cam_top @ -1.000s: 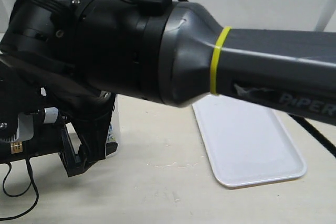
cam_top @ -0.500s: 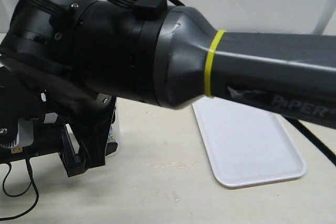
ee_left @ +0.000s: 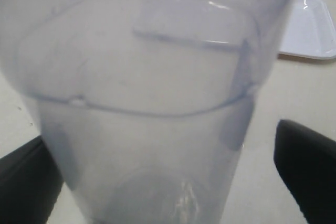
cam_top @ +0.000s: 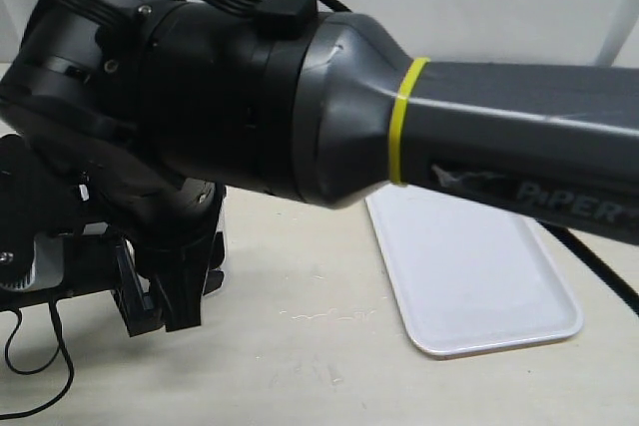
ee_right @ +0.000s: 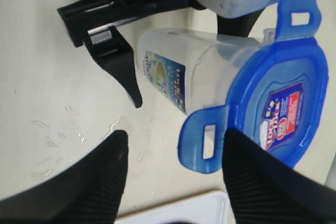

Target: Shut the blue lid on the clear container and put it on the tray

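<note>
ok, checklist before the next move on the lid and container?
1. Blue lid sitting on clear container: ok.
2. Lid flaps snapped down: not ok, the two in view stick outward.
3. Right gripper open, off the lid: ok.
4. Left gripper gripping the container: not ok, jaws wide, gap beside one finger.
5. Tray bare for placing: ok where visible; its far end is hidden.
</note>
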Motion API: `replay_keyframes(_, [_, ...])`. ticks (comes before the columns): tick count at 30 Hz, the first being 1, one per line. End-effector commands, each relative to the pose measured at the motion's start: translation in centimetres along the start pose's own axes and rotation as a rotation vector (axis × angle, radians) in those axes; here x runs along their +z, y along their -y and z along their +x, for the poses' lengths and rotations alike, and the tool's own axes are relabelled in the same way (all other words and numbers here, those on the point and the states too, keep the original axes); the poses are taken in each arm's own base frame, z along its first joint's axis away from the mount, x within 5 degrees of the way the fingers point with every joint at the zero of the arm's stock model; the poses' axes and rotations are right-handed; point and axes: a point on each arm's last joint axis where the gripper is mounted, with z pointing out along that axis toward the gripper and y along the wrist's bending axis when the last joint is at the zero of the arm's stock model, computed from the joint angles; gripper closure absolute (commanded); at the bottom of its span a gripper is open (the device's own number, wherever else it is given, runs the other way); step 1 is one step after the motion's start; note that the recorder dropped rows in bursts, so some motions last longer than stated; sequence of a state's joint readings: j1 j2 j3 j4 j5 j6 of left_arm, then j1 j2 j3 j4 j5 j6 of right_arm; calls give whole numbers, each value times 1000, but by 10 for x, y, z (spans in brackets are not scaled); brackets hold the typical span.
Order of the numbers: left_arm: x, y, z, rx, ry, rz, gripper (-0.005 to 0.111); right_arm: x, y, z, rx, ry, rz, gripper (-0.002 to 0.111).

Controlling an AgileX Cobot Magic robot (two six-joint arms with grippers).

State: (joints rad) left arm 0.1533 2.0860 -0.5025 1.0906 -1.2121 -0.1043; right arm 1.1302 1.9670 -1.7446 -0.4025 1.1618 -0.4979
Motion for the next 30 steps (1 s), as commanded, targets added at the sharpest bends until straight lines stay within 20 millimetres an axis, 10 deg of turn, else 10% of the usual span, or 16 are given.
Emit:
replay_keyframes(1, [0, 0, 0, -10, 9, -7, 2, 7, -10, -1, -18, -17, -90, 55])
replay_keyframes(20, [0, -1, 0, -11, 9, -9, 2, -12, -3, 5, -3, 7, -50, 55])
replay_keyframes(30, [0, -1, -1, -15, 10, -19, 2, -61, -1, 15, 74, 165, -75, 56])
